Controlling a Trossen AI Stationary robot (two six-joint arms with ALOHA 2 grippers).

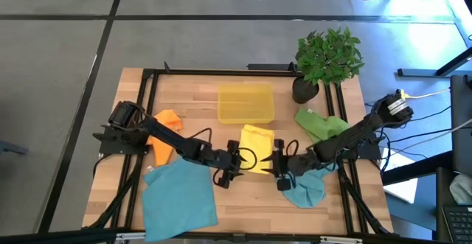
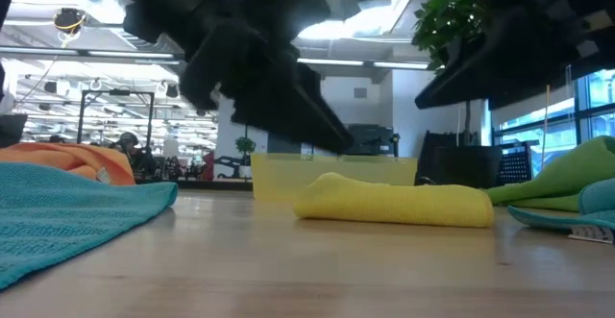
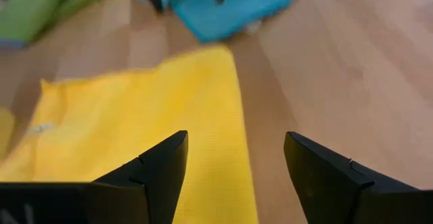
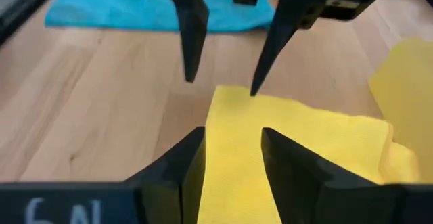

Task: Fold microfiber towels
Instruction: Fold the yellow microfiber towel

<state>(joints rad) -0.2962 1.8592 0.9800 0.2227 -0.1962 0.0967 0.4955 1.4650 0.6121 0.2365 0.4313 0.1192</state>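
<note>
High view: the yellow towel point(image 1: 256, 138) lies folded at table centre, just in front of the bin point(image 1: 245, 102). Left gripper point(image 1: 234, 163) sits at the towel's left edge, right gripper point(image 1: 277, 166) at its right edge, the two facing each other across the near edge. Left wrist view: left fingers point(image 3: 159, 166) stand wide apart over the towel's edge, clamping nothing. Right wrist view: right fingers point(image 4: 186, 170) stand partly apart above the yellow cloth, nothing between them. Orange towel point(image 1: 165, 137) and a teal towel point(image 1: 179, 192) lie beside the left arm; green towel point(image 1: 321, 124) and a second teal towel point(image 1: 308, 187) lie beside the right arm.
</note>
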